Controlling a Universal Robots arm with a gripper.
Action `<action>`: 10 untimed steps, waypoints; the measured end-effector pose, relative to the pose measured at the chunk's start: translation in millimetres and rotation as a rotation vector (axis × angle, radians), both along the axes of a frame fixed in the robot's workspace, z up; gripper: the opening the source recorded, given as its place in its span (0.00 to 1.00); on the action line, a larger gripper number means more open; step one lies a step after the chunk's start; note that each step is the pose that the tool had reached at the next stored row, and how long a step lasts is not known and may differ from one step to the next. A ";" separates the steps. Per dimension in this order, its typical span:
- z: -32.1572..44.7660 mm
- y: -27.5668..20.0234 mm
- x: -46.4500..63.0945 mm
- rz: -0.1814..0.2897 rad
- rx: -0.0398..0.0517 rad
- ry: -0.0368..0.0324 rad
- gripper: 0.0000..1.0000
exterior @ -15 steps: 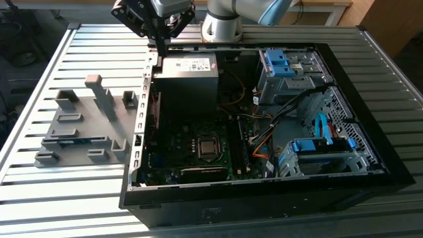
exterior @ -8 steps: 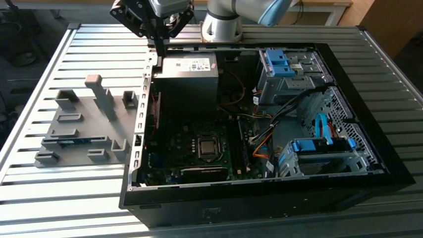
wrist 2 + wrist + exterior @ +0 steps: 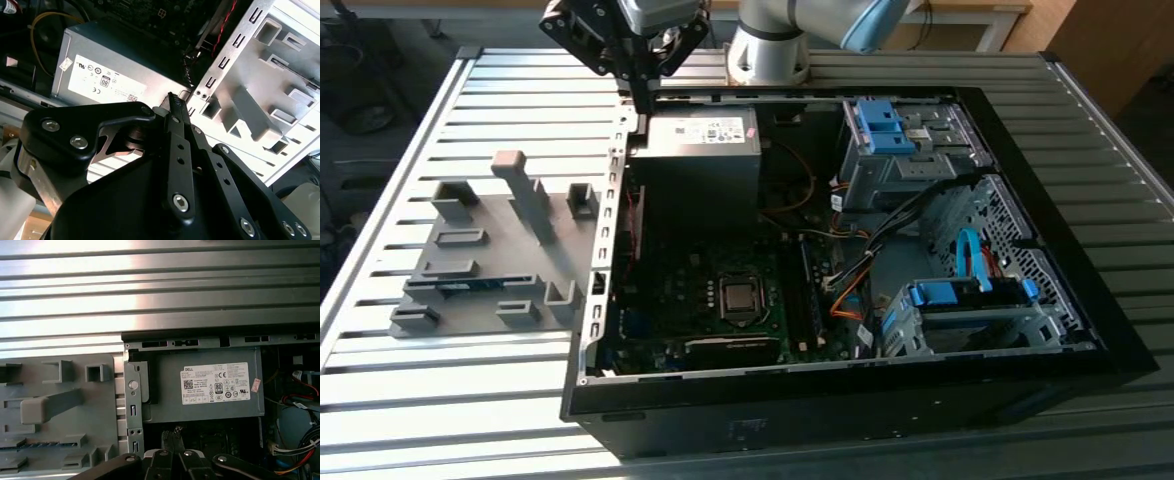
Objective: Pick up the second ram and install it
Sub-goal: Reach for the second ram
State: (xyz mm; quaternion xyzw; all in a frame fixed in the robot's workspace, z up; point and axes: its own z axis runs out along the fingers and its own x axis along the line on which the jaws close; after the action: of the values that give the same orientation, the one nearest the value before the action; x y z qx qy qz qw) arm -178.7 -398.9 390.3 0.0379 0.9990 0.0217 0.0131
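Observation:
The second ram (image 3: 459,286) is a slim blue-green strip lying in a slot of the gray rack (image 3: 494,250), at the exterior view's left beside the open computer case (image 3: 854,250). The first wrist view shows the same ram (image 3: 36,445) as a dark bluish strip low in the rack (image 3: 55,405). My gripper (image 3: 644,98) hangs over the case's back corner by the power supply (image 3: 700,140), well away from the ram. Both wrist views show its tips (image 3: 174,98) (image 3: 172,434) shut together with nothing between them.
The motherboard with its CPU socket (image 3: 739,296) lies in the case, memory slots (image 3: 809,290) alongside it. Blue drive-bay clips (image 3: 881,125) (image 3: 958,292) and loose cables (image 3: 854,260) fill the exterior view's right side. The case stands on a ribbed metal table (image 3: 454,400).

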 end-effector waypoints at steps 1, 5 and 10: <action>0.0 0.0 -0.2 0.000 -0.0001 0.0001 0.11; 0.0 0.0 -1.1 0.000 -0.0001 0.0001 0.11; 0.0 0.0 -2.1 0.000 -0.0001 0.0000 0.11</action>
State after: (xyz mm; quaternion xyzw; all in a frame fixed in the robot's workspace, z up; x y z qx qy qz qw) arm -180.8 -398.9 390.2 0.0379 0.9990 0.0217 0.0131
